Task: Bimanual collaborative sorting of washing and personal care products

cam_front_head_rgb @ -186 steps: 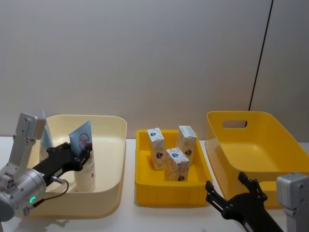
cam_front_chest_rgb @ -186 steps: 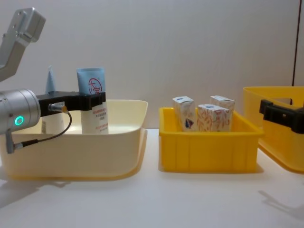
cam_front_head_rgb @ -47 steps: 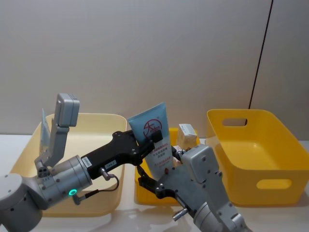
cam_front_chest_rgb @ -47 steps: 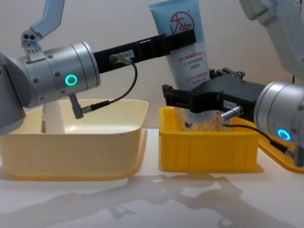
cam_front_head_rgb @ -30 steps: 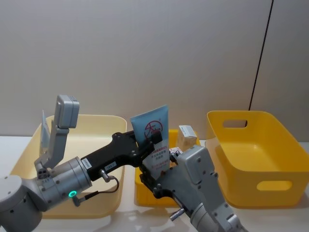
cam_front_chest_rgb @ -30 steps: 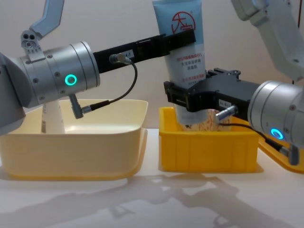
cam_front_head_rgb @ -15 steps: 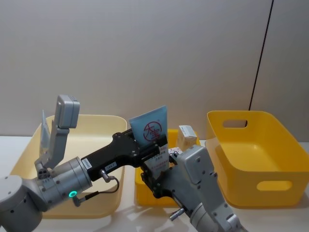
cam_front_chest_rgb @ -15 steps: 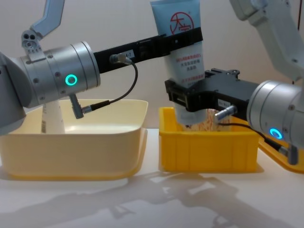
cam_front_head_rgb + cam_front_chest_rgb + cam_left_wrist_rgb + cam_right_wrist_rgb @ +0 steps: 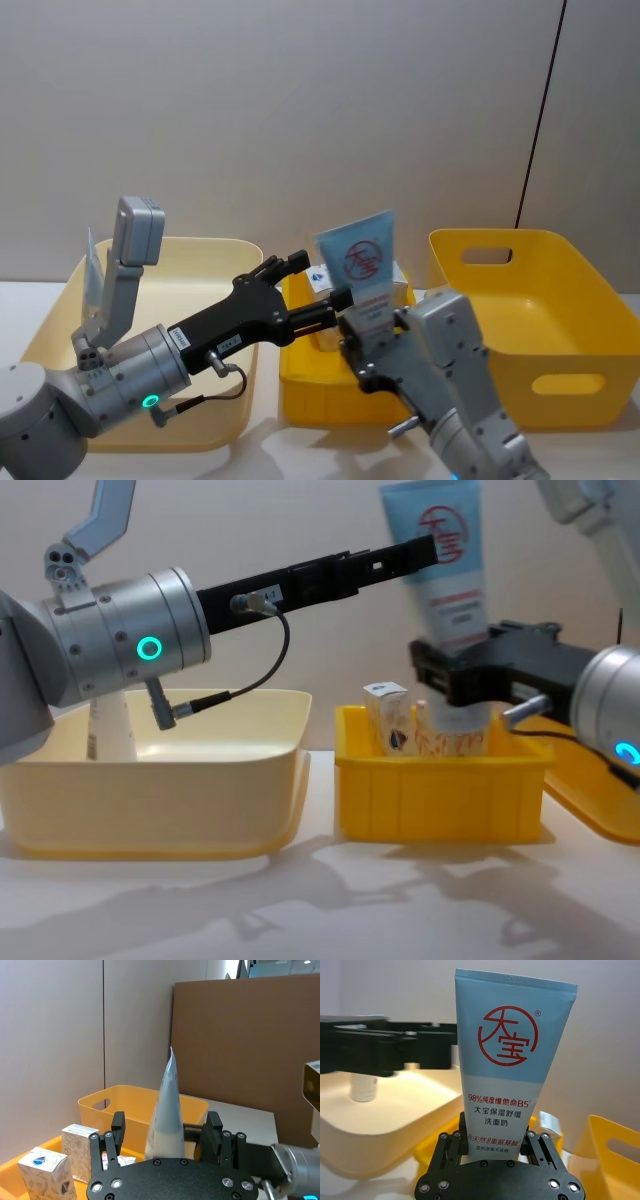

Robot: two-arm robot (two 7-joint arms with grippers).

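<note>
Since the left end effector (image 9: 322, 279) opened, the right end effector (image 9: 497, 1136) alone grips the tube (image 9: 362, 262).

Cream tub (image 9: 200, 243) lower left, white bottle (image 9: 112, 732) standing inside. Small yellow bin (image 9: 440, 800) bottom centre. Big yellow bin (image 9: 570, 330) lower right. Black cable (image 9: 540, 110) upper right, on wall.

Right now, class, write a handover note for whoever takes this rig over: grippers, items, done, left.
Right gripper: shut on the light-blue tube, held upright over the small yellow bin.
Left gripper: open, beside the tube's top.
White cartons stand in that bin.
Done: tube is out of the cream tub and in the right gripper.
Left: set it down, likely in the large yellow bin.
</note>
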